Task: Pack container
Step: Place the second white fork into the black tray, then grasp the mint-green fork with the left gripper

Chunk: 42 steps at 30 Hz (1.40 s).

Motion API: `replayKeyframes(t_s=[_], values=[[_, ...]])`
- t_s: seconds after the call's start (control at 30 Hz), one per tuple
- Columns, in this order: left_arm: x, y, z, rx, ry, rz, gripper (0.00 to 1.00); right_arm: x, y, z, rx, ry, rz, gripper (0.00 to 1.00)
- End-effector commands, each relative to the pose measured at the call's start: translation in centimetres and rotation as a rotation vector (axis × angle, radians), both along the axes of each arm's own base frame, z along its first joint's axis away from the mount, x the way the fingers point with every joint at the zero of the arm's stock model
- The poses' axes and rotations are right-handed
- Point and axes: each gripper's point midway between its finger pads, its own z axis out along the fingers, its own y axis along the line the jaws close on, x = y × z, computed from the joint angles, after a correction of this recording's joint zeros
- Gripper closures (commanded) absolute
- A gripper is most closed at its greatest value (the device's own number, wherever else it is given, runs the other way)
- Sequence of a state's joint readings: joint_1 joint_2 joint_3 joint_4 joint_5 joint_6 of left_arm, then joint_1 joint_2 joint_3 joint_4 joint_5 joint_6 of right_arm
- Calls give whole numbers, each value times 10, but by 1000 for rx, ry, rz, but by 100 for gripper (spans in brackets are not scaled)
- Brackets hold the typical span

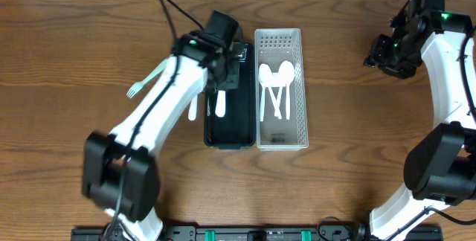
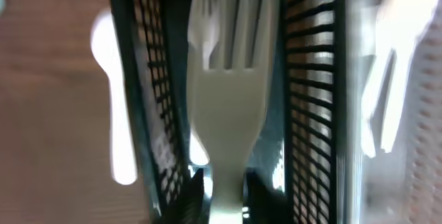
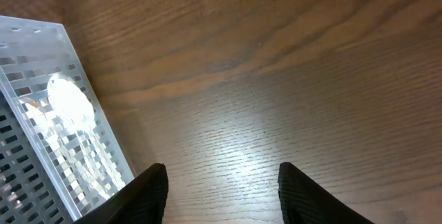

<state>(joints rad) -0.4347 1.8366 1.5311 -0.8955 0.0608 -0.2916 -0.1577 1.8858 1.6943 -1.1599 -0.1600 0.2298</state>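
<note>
As two bins [image 1: 211,134] abut, fork [image 2: 231,99] hangs.

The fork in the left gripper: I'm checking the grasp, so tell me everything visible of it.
The fork is white and plastic-looking, with a broad head narrowing to a slim handle. The left gripper pinches that handle, and the tines point away from it. The fork runs lengthwise between the mesh walls of the black basket. The view is blurred, so contact with the basket floor cannot be told.
</note>
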Motion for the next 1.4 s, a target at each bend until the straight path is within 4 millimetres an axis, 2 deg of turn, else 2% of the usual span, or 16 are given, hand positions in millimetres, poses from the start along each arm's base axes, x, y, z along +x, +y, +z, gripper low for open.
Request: replayKeyframes(t_s=[0.0,0.07,0.1,0.23,0.37,0.47,0.63,0.77,0.83,1.0,1.2,1.37], values=[[1,15,-9,31,24,116,64,2,1,2,1,-5,1,45],[4,24,0,35,10,105,47,2,1,2,1,-5,2,45],[7,30,6,38,-4,95,42,2,1,2,1,-5,2,45],[21,71,22,103,-71,-58,31,2,1,2,1,-5,2,44],[28,119,17,224,-69,-337,29,2,1,2,0,-6,1,44],[35,151,12,285,-69,-476,30,2,1,2,0,-6,1,44],[65,202,3,350,-133,-490,35,2,1,2,1,-5,1,43],[67,232,-20,363,-92,-522,38,1,1,2,1,-1,2,43],[64,242,-35,353,-53,-522,42,1,1,2,1,-1,2,43],[57,253,-71,318,33,-509,44,1,1,2,0,-1,2,43],[60,254,-87,315,48,-533,45,1,1,2,0,-1,2,44],[54,253,-103,294,90,-540,45,1,1,2,0,-1,2,44]])
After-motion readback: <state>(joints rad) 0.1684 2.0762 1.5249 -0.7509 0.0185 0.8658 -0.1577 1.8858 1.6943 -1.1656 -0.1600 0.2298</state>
